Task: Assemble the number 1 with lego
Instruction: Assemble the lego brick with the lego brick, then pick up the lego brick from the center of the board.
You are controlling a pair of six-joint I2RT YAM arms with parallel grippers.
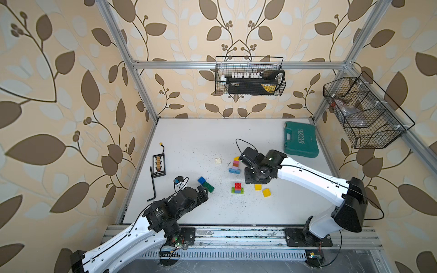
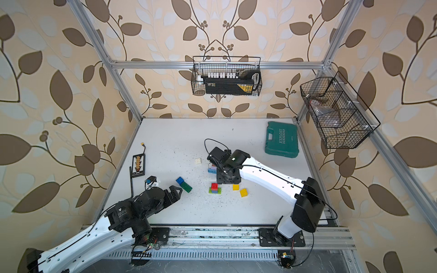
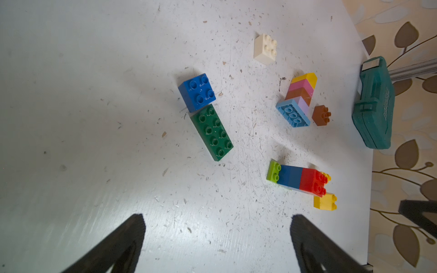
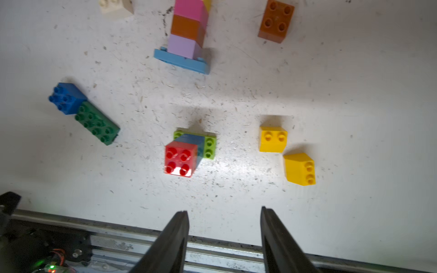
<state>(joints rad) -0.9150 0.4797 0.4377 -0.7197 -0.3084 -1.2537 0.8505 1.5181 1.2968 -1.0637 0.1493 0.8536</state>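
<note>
Red tops the short stack (image 4: 181, 158) near mid-table. Seen from above, the pastel column (image 1: 235, 165) lies on its side at its twelve o'clock, the yellow bricks (image 4: 273, 139) lie at three, and the blue brick (image 3: 197, 92) touches the green brick (image 3: 211, 132) at nine. My right gripper (image 4: 224, 212) hangs empty, jaws partly apart. My left gripper (image 3: 217, 219) is spread wide, also empty. I judge a sloped yellow face could squirt out of a narrow pinch, and my right wrist could knock the column.

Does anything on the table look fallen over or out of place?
Yes: the pastel stack lies on its side; in the left wrist view the hollow underside of its light blue base brick shows.
</note>
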